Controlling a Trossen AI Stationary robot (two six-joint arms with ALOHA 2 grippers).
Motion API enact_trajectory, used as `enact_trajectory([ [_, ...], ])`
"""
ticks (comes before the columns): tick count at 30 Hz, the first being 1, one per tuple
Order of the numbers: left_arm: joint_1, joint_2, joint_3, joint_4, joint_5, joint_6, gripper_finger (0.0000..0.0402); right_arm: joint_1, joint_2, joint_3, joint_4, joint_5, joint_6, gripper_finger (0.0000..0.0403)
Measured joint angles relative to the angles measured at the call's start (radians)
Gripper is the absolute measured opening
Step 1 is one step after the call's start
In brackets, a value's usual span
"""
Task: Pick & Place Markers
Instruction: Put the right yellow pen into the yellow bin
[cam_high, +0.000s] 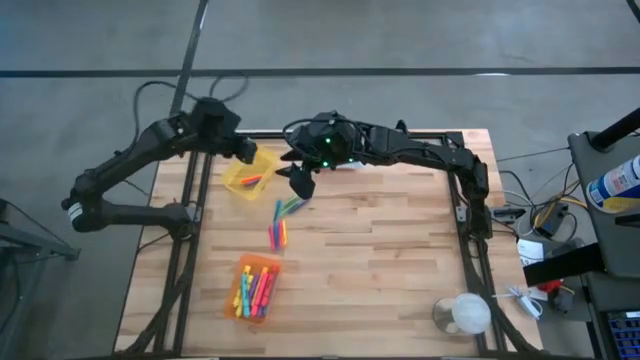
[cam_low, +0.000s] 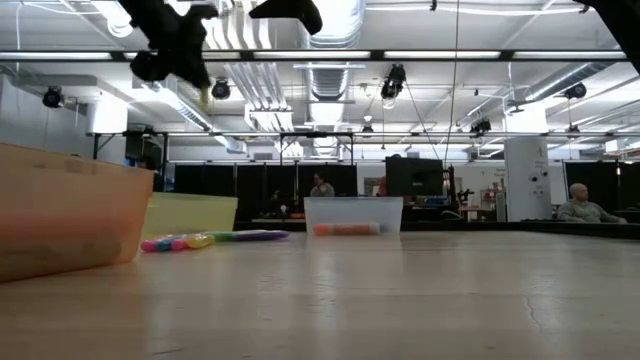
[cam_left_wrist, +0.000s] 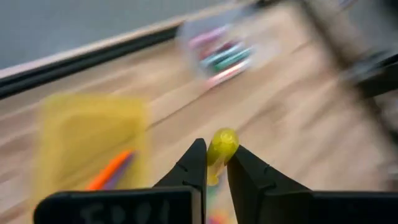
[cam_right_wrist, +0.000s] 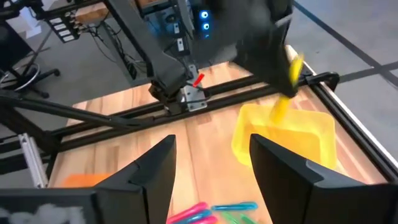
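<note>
My left gripper (cam_high: 249, 152) hangs over the yellow bin (cam_high: 248, 177) and is shut on a yellow marker (cam_left_wrist: 221, 148). That bin holds an orange marker (cam_left_wrist: 111, 170). My right gripper (cam_high: 300, 182) is open and touches nothing. It hovers just right of the yellow bin, above the far end of a loose row of markers (cam_high: 282, 220) lying flat on the table. In the right wrist view those markers (cam_right_wrist: 211, 211) show below the open fingers (cam_right_wrist: 211, 146). The orange bin (cam_high: 255, 288) near the near edge holds several markers. My left gripper pinches the yellow marker between its two fingers, with the marker's rounded end (cam_left_wrist: 222, 140) standing out past the fingertips. The marker is lifted clear and hangs slanted above the yellow bin (cam_right_wrist: 286, 134), as the right wrist view shows (cam_right_wrist: 285, 87).
A clear bin (cam_low: 352, 215) with markers in it stands toward the far edge, largely under the right arm. A clear round container (cam_high: 465, 315) sits at the near right corner. Bare wood (cam_high: 390, 250) spreads across the table's middle and right.
</note>
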Motion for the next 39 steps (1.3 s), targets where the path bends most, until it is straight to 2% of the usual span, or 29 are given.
enact_trajectory([
  [6, 0.003, 0.148, 0.0, -0.137, -0.149, 0.084, 0.0041, 0.0, -0.001, -0.003, 0.007, 0.005, 0.0, 0.0187],
  [14, 0.029, 0.365, 0.0, -0.202, -0.165, 0.15, 0.0041, 0.02, -0.001, -0.003, 0.008, 0.003, 0.0, 0.0177],
  [22, 0.072, 0.512, 0.0, -0.205, -0.145, 0.191, 0.0046, 0.042, -0.001, -0.003, 0.01, 0.004, -0.007, 0.0167],
  [32, 0.1, 0.547, 0.0, -0.205, -0.103, 0.281, 0.0053, 0.045, -0.001, -0.004, 0.01, 0.005, -0.004, 0.0166],
  [39, 0.105, 0.531, 0.0, -0.206, -0.103, 0.305, 0.0101, 0.045, -0.001, -0.017, 0.018, 0.005, -0.004, 0.0166],
])
